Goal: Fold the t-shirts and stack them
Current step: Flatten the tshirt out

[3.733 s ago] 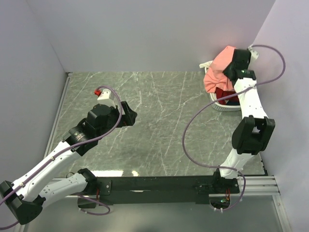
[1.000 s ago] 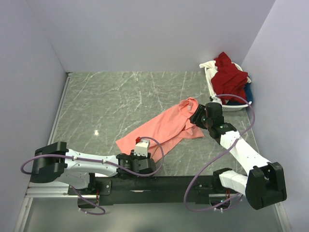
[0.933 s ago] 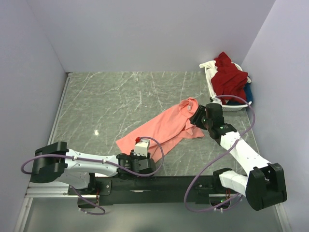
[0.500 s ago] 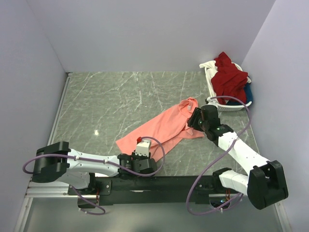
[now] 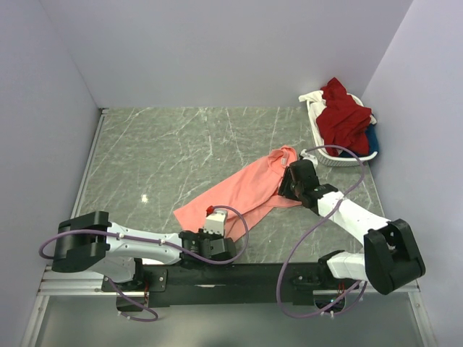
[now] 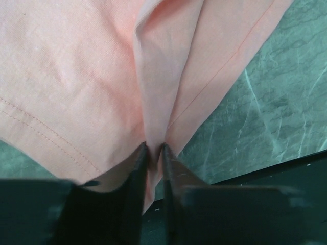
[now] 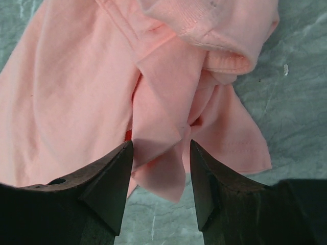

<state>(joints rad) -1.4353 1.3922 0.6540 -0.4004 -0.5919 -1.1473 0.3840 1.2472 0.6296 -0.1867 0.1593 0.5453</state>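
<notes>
Dark green marble-patterned counter [image 5: 181, 144], pale veins, fills enclosure floor. Plain pale lavender walls on three sides: back wall [image 5: 217, 50], left wall [image 5: 36, 144], right wall [image 5: 427, 144]. Metal strip [image 5: 90, 166] along counter's left edge. Black rail [image 5: 246, 275] across near edge. Small glare spot [image 5: 145, 197] on counter; light soft, even.

The salmon-pink t-shirt [image 5: 242, 191] is soft matt cloth, finely knit, with stitched hems and a ribbed neckband [image 7: 204, 20]; it lies in smooth creases. The tabletop [image 5: 181, 144] looks like polished grey-green marble, smooth, with pale veins and a small bright glint toward its left edge. The fingers [image 6: 138, 173] of the left gripper [image 6: 155, 150] and of the right gripper [image 7: 159, 148] look like matt black plastic. At the far right corner the basket [image 5: 340, 160] is white plastic, and the dark red t-shirt [image 5: 346, 116] in it is matt cloth
</notes>
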